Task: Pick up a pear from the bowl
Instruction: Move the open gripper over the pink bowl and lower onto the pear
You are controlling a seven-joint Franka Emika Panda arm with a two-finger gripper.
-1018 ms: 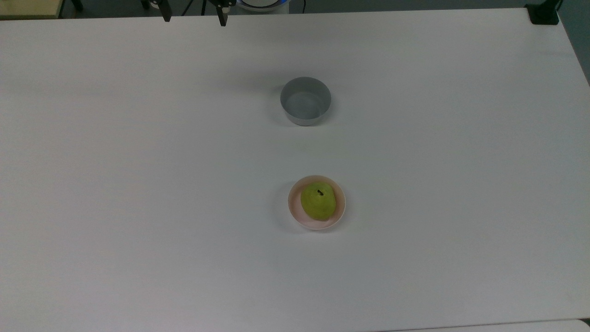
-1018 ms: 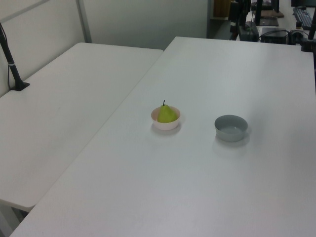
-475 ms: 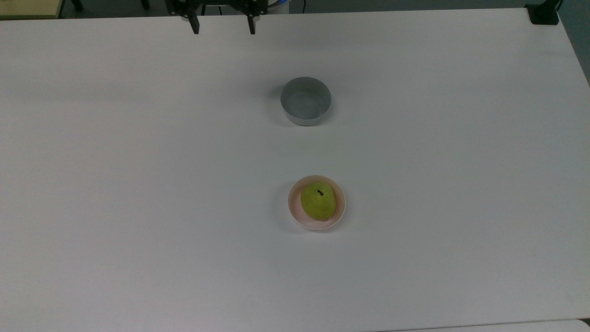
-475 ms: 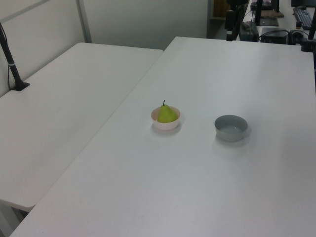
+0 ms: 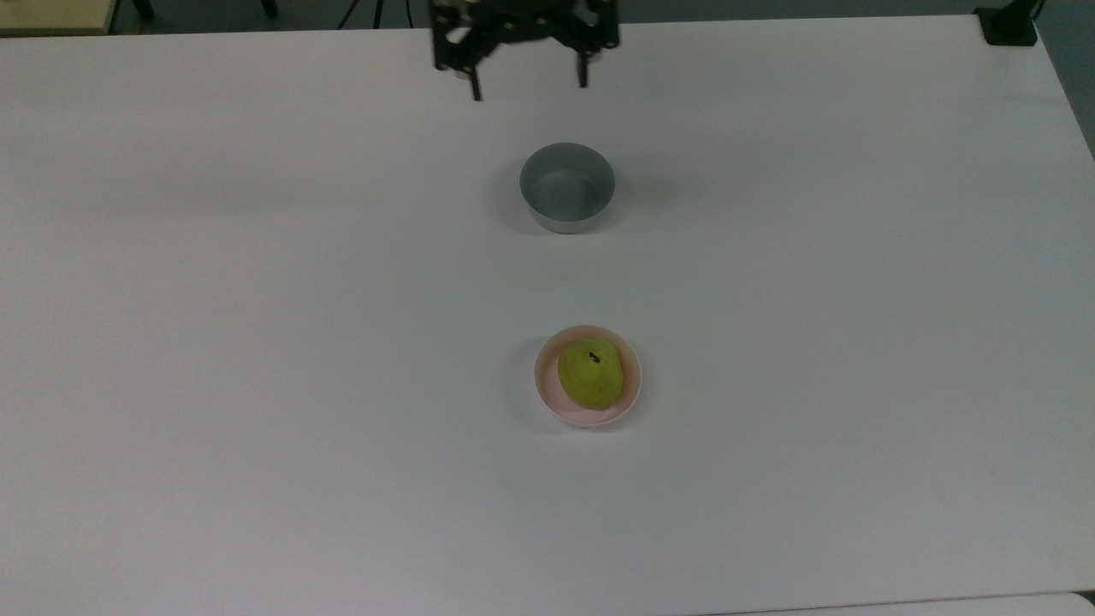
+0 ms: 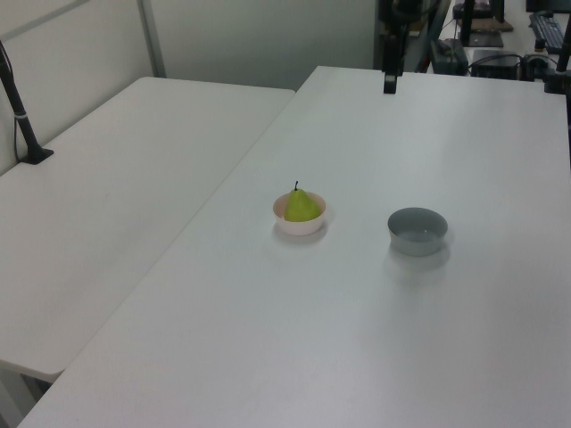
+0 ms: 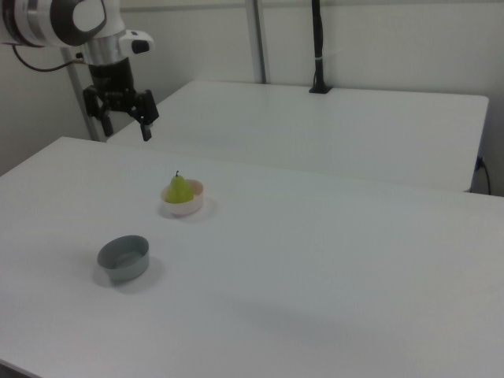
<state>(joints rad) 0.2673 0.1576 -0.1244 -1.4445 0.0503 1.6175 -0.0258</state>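
**White Table, Pear Seated in Pink Bowl**

A white table [image 5: 257, 342] carries two bowls, well apart. The pear [image 5: 589, 373] sits stem-up in the pink bowl [image 5: 545, 389]. The grey bowl [image 5: 567, 187] stands nearer the top view's upper edge. The gripper [image 5: 528, 85] hangs above the table beyond the grey bowl, fingers spread wide and holding nothing.

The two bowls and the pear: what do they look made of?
The pink bowl looks like smooth plastic or glazed ceramic, judging by its even pale surface and whitish rim. The grey bowl has a matte, uniform finish and thin straight wall, probably plastic, possibly metal. The pear is evenly yellow-green with a slight sheen, which hints at a plastic replica, though real fruit cannot be excluded.
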